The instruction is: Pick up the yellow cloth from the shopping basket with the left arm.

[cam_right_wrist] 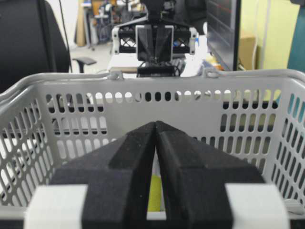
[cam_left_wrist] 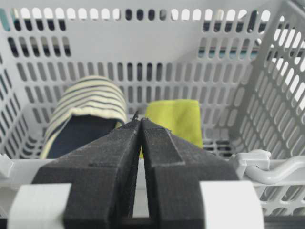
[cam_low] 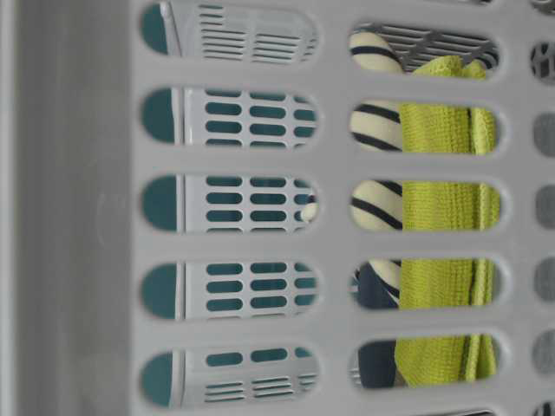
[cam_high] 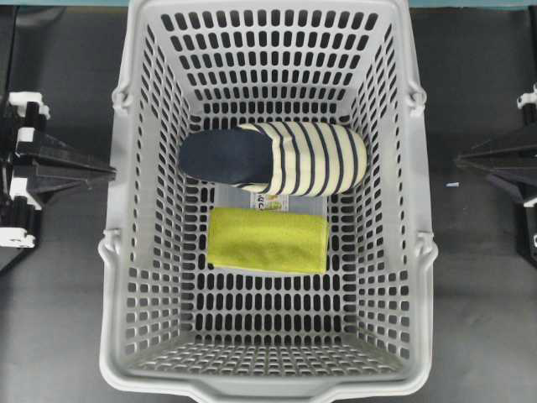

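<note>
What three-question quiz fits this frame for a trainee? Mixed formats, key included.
1. True or false: the yellow cloth lies inside the shopping basket.
2. What sits just beyond the cloth, toward the top of the overhead view? A) striped slipper B) mug C) bottle
3. Fill in: the left gripper fingers are ____, outside the basket.

Key: 1 true; 2 A; 3 shut.

Even, bright, shadowless light; table-level view blurred close up, wrist foregrounds soft.
</note>
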You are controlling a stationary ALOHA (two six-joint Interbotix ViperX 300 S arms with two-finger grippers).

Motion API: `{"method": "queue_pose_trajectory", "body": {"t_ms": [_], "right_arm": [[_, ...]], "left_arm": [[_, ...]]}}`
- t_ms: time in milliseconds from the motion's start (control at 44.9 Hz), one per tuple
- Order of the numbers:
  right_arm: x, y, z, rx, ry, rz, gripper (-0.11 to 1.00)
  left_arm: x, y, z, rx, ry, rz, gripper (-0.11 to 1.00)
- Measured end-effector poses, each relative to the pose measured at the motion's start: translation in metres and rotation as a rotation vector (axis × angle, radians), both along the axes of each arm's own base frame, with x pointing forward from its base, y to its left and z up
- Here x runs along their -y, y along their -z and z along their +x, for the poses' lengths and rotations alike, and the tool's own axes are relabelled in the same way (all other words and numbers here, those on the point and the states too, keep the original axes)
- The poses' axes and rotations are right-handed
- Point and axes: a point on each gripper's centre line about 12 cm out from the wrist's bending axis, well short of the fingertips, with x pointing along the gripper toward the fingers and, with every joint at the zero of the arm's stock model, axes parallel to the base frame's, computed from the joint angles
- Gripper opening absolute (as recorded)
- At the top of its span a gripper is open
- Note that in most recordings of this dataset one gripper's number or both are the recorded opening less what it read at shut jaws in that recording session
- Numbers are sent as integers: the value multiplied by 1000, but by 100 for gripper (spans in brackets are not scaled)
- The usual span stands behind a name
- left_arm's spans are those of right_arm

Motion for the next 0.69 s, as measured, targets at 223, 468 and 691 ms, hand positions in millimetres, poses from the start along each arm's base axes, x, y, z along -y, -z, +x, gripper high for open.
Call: {"method": "queue_pose_trajectory", "body": {"t_ms": [223,468,691], "right_arm": [[2,3,0,-24,7,35,0],[4,10,1,-82,17,76,0],[7,13,1,-115,32,82,0]], "left_arm": [[3,-20,5,-56,17,-23,0],[14,-38,20,-221,59,-3,0],[18,-44,35,-302,69,10,0]]}}
